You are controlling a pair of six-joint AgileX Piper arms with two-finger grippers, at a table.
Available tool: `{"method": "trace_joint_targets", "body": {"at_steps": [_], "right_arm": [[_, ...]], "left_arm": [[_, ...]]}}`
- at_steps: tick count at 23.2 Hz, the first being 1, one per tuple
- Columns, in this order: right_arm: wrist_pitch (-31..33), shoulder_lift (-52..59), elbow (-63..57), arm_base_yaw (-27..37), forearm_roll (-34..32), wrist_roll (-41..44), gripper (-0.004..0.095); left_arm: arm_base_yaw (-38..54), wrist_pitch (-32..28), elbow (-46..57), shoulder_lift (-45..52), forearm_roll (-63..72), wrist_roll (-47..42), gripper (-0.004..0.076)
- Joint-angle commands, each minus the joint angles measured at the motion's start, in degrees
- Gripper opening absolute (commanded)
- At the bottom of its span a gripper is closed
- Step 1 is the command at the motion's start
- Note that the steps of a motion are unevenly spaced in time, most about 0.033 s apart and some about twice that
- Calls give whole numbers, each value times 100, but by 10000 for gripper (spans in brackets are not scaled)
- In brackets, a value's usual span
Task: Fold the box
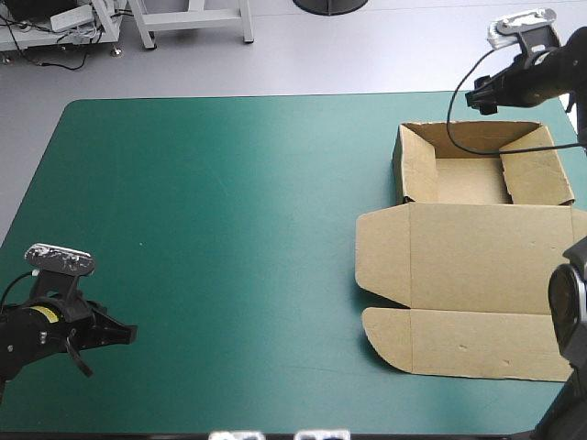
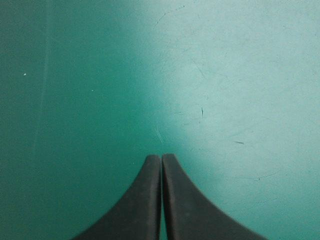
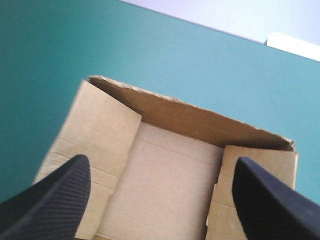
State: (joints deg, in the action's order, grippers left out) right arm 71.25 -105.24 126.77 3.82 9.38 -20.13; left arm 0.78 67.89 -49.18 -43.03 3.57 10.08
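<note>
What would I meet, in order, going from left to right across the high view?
Left gripper, fingers shut → bare teal-green cover → brown box, an open tray with its lid flat. The right gripper overlaps the box's span, so I leave it out.

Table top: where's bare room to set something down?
The teal-green cover is bare from the left gripper across the middle to the box. The right side is crowded: the box's tray and flat lid, with the right gripper near the tray.
</note>
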Motion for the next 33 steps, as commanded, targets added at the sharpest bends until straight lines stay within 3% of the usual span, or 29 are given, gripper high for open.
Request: {"method": "trace_joint_targets", "body": {"at_steps": [1,4,6,11,15,20,26,33], "right_arm": [[41,1214,-16,-641,-81,202,642],[41,1787,-406,-1015,-104,174,579],[41,2326,-917,-1148,-158,286,448],[41,3858,-3040,-1148,-165,391,-22],[-49,4713,-4989,-1148,-78,604,-24],[-1131,5761,-7070,-1148,-81,1085,-24],[-1377,6391,-8057,-1148,-493,1184,-24],[-1453,6438,-8182,-1148,-821,1233,-24]], "left_arm": [[19,-259,-137,-26,190,-26,-6],[19,-259,-137,-26,190,-26,-6],[19,-259,-137,-26,190,-26,-6],[19,-282,-137,-26,278,19,-6],[19,-480,-137,-26,332,1,-6],[19,-547,-137,-26,451,22,-6],[-18,-723,-90,-16,534,47,-6],[-336,-858,-69,-16,566,64,-6]]}}
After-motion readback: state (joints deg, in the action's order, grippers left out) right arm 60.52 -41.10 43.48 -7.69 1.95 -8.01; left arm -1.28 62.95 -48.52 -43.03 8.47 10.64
